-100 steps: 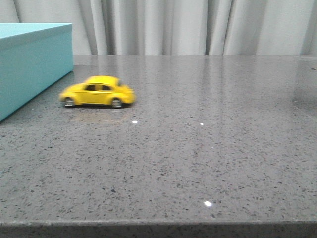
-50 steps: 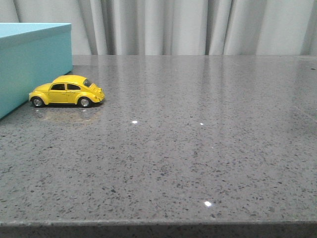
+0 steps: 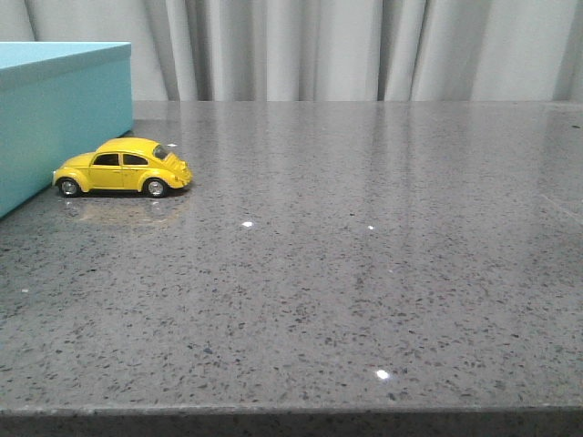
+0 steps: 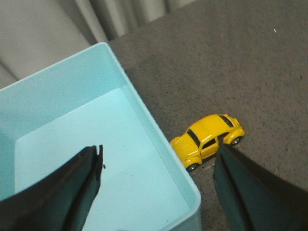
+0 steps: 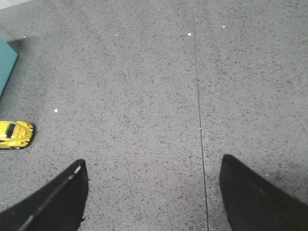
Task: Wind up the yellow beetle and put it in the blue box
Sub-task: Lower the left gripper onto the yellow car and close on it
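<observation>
left gripper (image 4: 159, 187): jaws spread wide, nothing held, hung above the open blue box (image 4: 144, 110) near its corner.
right gripper (image 5: 151, 192): jaws wide apart, nothing held, over bare table (image 5: 192, 72).
yellow beetle (image 3: 123, 167): sat on all four wheels outside the box, nose at or just short of the box wall; contact not clear.
beetle vs left gripper: at about 3 o'clock in the left wrist view (image 4: 208, 139), just beside the box wall.
beetle vs right gripper: about 10 o'clock (image 5: 15, 134), well apart.
risk, grasp: box wall crowds the nose; a finger could likely hit the rim.
risk, slip: glossy rounded roof could slide out of the pads.
risk, roll: free wheels, a nudge could send it off.
</observation>
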Tool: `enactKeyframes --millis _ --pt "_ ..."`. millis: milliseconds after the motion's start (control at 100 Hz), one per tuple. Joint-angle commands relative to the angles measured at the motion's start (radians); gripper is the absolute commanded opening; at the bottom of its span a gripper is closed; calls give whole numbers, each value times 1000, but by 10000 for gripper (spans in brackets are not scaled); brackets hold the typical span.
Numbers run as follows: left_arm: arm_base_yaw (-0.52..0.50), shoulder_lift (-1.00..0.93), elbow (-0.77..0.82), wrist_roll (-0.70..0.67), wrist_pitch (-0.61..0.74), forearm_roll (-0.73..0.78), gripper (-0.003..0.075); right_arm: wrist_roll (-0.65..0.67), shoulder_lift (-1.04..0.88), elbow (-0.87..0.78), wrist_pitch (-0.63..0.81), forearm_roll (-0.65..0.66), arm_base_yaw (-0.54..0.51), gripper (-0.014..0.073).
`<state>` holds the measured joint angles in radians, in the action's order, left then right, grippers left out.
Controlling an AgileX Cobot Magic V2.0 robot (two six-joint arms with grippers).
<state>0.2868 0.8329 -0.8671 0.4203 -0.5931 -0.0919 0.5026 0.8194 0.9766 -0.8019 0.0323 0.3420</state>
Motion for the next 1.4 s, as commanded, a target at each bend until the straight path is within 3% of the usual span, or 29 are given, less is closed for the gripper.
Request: enactKeyframes --millis 0,230,520,1390 --pt "35 82 -104 113 -22 -6 484 -12 -10 22 77 0 1 562" --pt "90 322 -334 363 -251 -8 484 -12 -10 22 78 -1 1 562" --pt "90 560 -500 542 -288 -8 484 -12 -19 22 79 -1 1 562" --pt "90 801 -521 597 -276 -46 483 -13 -19 22 79 -1 1 562"
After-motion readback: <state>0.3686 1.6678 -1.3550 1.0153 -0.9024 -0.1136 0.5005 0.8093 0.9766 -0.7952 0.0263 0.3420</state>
